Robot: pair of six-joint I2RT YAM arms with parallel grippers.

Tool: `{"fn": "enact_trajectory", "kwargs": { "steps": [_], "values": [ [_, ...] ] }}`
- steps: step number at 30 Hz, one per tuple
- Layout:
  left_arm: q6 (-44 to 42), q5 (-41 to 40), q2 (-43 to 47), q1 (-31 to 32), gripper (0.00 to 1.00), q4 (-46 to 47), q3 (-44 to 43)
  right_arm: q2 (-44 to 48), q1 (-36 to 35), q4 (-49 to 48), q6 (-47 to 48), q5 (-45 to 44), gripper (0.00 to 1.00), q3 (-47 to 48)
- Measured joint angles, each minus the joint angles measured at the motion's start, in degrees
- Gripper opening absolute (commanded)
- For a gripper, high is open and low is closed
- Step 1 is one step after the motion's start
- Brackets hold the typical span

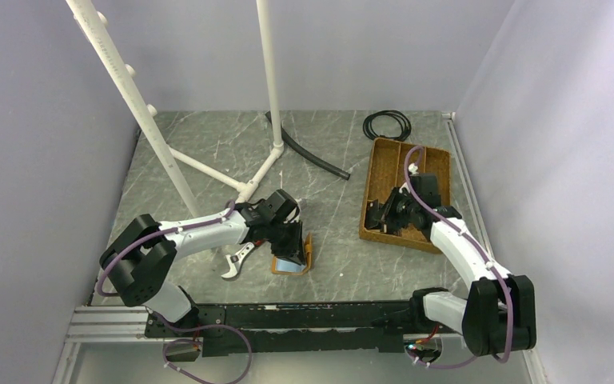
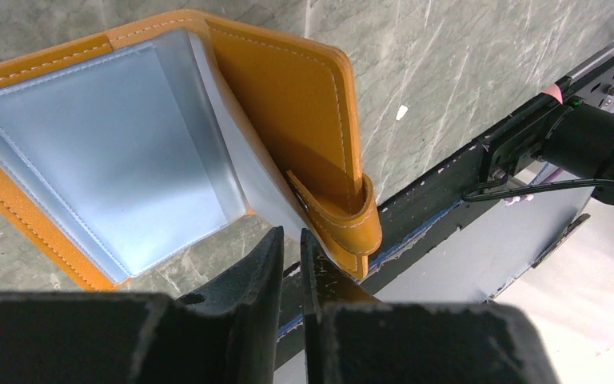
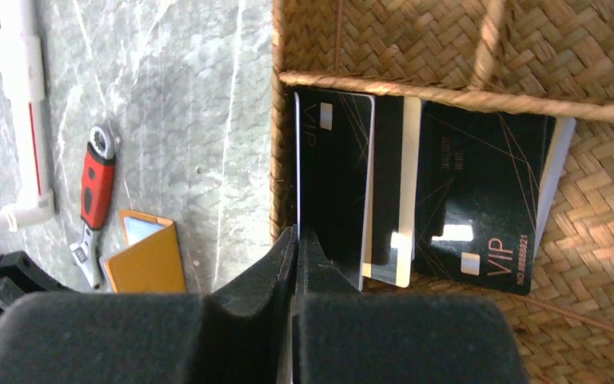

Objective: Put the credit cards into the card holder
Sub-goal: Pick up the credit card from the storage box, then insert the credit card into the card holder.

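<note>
Grey marble table (image 1: 208,160): right gripper (image 3: 294,244), shut on the leftmost card (image 3: 332,176) in the tray (image 3: 528,48), has the card holder (image 1: 292,260) well apart at eight o'clock from above — held narrowly by the left gripper (image 2: 290,254).

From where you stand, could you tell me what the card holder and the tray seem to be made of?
Card holder: smooth orange-tan leather or imitation, pale edge stitching; inner pockets look like frosted plastic. Tray: matt woven fibre, perhaps rattan; herringbone weave.

Soft even light, faint shadows; glare streaks the credit cards (image 3: 480,184).
</note>
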State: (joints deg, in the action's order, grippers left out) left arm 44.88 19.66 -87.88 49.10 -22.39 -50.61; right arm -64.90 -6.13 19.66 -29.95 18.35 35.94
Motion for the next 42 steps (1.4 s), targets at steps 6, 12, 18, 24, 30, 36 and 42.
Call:
{"fn": "enact_trajectory", "kwargs": {
  "steps": [6, 12, 18, 24, 30, 36, 42],
  "values": [
    [0.0, 0.0, 0.0, 0.1, 0.19, 0.1, 0.0, 0.3, 0.2, 10.8, -3.9, -7.7, 0.0, 7.2],
    [0.0, 0.4, -0.1, 0.1, 0.21, 1.0, 0.0, 2.1, 0.4, 24.3, -10.2, -15.3, 0.0, 19.2],
    [0.5, 2.1, -2.3, 0.1, 0.22, 4.7, 0.1, 2.1, -0.7, 29.2, -12.8, -14.0, 0.0, 21.5],
    [1.5, 5.1, -7.6, 0.1, 0.23, 10.5, 0.9, 9.3, -3.0, 16.1, -11.8, 3.2, 0.0, 10.9],
    [2.9, 6.9, -10.3, 0.0, 0.27, 15.4, 2.9, 12.8, -7.4, 3.6, -11.6, 17.2, 0.0, 0.2],
    [4.4, 7.7, -10.3, -0.1, 0.26, 19.2, 4.6, 7.8, -15.0, -0.1, -9.2, 18.6, 0.0, -0.7],
    [5.7, 7.9, -9.8, -0.2, 0.25, 21.7, 6.3, 1.2, -19.1, -3.9, -9.1, 16.5, 0.0, -3.3]
  ]
}}
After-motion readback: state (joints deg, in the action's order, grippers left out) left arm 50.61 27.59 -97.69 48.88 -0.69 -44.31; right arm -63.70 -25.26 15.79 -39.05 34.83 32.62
